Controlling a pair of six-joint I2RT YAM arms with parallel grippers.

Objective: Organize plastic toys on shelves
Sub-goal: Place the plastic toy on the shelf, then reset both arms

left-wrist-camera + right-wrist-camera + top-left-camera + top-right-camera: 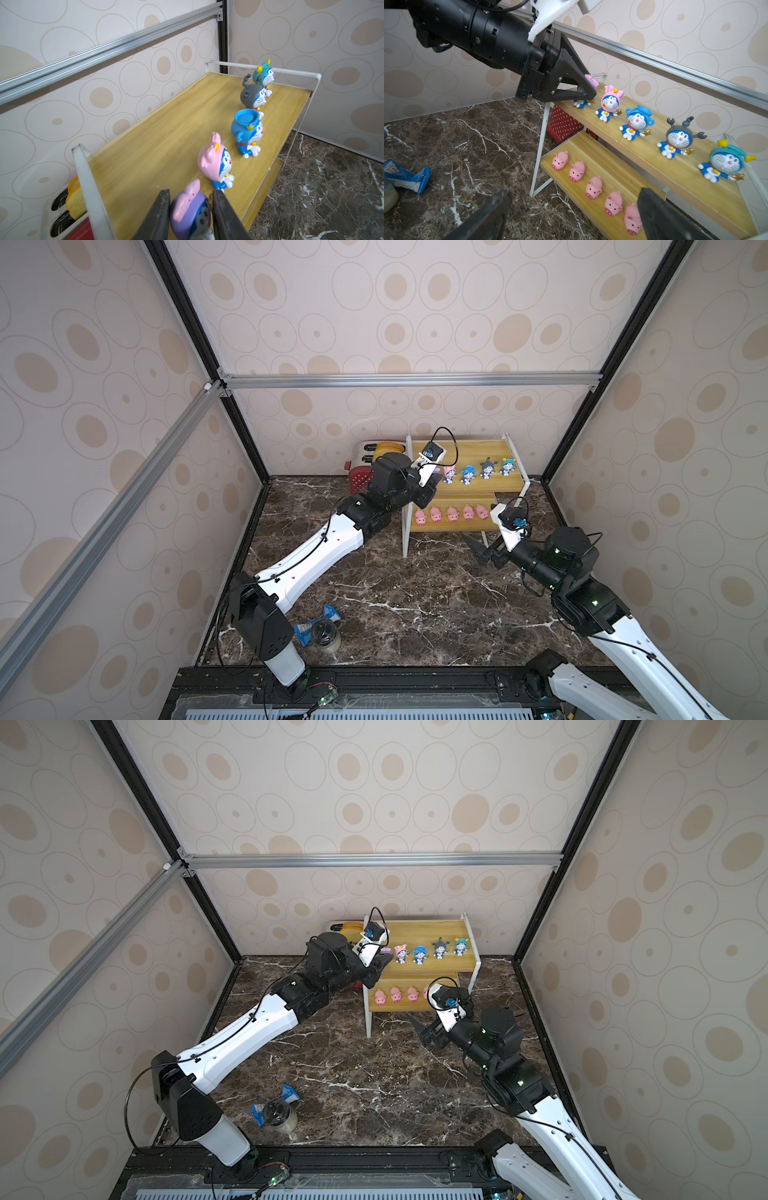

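Note:
The shelves (pixel 478 452) (pixel 428 932) stand at the back against the wall, two yellow boards on a white frame. Several big-headed figurines (pixel 468 475) (pixel 636 122) stand in a row on the upper board (pixel 166 135). Several pink pigs (pixel 451 513) (pixel 395 994) (pixel 593 187) line the lower board. My left gripper (pixel 436 479) (pixel 190 191) (pixel 591 91) is at the upper board's left end, opening around a purple-hatted figurine (pixel 191 214) (pixel 591 80) whose feet rest on the board. High in front of the shelves, near their right end, my right gripper (pixel 482 547) (pixel 426 1027) (pixel 575 192) hangs open and holds nothing.
A red polka-dot toaster (pixel 361 477) (pixel 562 124) stands left of the shelves, behind the left arm. A crumpled blue wrapper (pixel 316 624) (pixel 406 178) and a dark-lidded jar (pixel 326 635) lie near the front left of the marble floor. Walls close in on three sides.

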